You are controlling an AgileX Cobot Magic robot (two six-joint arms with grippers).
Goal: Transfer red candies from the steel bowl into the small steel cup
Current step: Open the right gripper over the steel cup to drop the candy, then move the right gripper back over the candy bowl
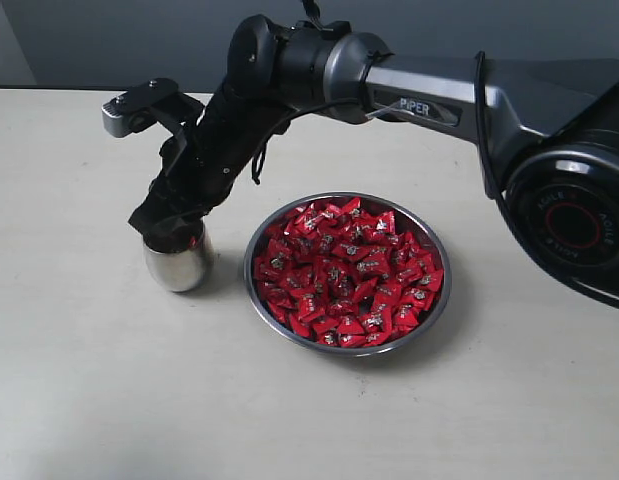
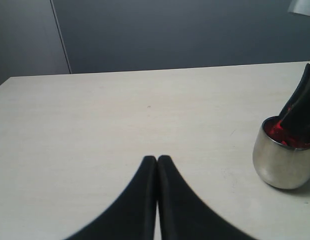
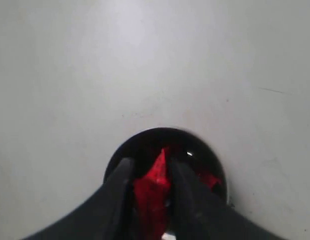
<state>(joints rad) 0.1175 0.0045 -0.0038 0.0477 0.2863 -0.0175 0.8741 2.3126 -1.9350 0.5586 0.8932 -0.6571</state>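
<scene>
The right end effector hangs in the mouth of the small steel cup directly beneath it, one red candy between its fingers; pinched or let loose, I cannot tell. The steel bowl sits just beside.

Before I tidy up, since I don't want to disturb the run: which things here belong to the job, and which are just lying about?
In the job: red candies, steel bowl, small steel cup, right gripper.
Just lying about: left gripper, shut and empty; table.
</scene>
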